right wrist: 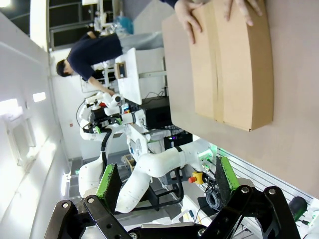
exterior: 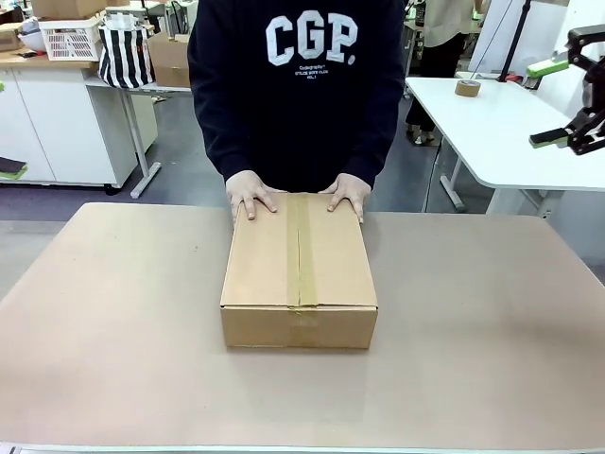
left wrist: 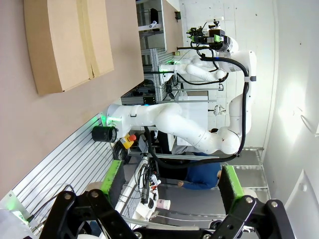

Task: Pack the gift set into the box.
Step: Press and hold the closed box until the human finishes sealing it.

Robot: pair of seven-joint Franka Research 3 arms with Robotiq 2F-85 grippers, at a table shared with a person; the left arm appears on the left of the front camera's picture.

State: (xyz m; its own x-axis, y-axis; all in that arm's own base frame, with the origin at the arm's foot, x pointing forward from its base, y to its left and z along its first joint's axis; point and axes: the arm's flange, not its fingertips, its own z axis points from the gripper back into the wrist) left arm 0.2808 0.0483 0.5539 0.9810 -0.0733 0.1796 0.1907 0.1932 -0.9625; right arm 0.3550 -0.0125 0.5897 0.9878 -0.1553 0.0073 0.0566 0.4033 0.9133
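Note:
The box (exterior: 299,274) lies shut in the middle of the table, with brown tape along its centre seam. A person across the table rests the left hand (exterior: 250,196) and the right hand (exterior: 347,196) flat on its far edge. The gift set is out of view. My right gripper (exterior: 548,102) hangs open high at the right, well clear of the box. Its wrist view has the open fingers (right wrist: 166,178) with nothing between them, and the box (right wrist: 234,64) with the hands on it far off. My left gripper (left wrist: 172,181) is open too, far from the box (left wrist: 70,42).
The tan table (exterior: 113,322) is bare around the box. Behind it at the right, a white table holds a tape roll (exterior: 467,88). A striped bag (exterior: 126,55) and a white basket (exterior: 71,40) sit on a counter at the back left.

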